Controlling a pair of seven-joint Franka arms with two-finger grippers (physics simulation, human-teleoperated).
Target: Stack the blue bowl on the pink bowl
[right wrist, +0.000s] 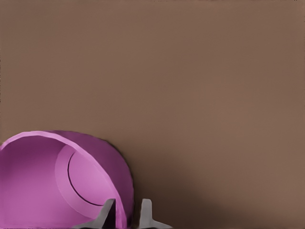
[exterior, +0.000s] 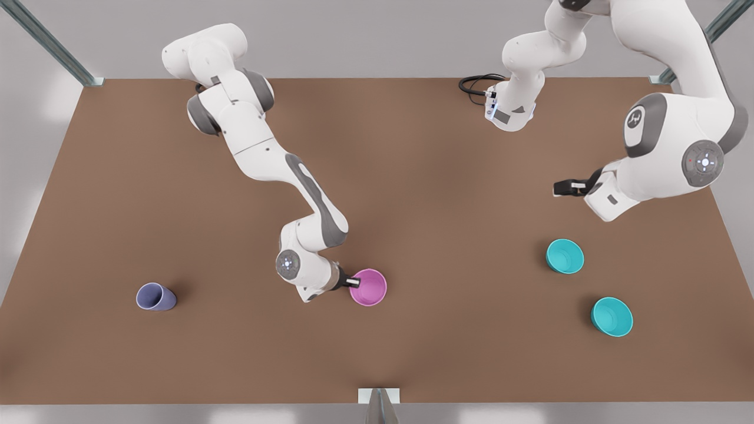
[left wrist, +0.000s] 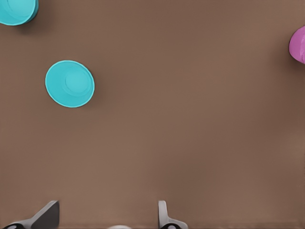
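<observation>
Front view, left to right. A lavender cup [exterior: 155,296] lies apart on the surface [exterior: 412,176], no part of this job.

Next, my right gripper [exterior: 355,282] is at the pink bowl [exterior: 369,287], low over the surface. The right wrist view gives what the front view cannot: one finger [right wrist: 107,213] inside the wall, the other outside, the gap narrow, pinched on the rim.

The blue bowl [exterior: 565,256] sits well apart toward the front view's right, upright, untouched. Another bowl [exterior: 611,316] of the same colour is near it. My left gripper [exterior: 564,187] hangs above that side, spread wide and empty, as the left wrist view confirms by its fingers [left wrist: 164,217]. That view also shows the blue bowl's faint inner ring.

Judgement: the stack is not yet made. My hold on the pink bowl should stay level; the left gripper should take the ringed bowl by its rim, not the other one.
</observation>
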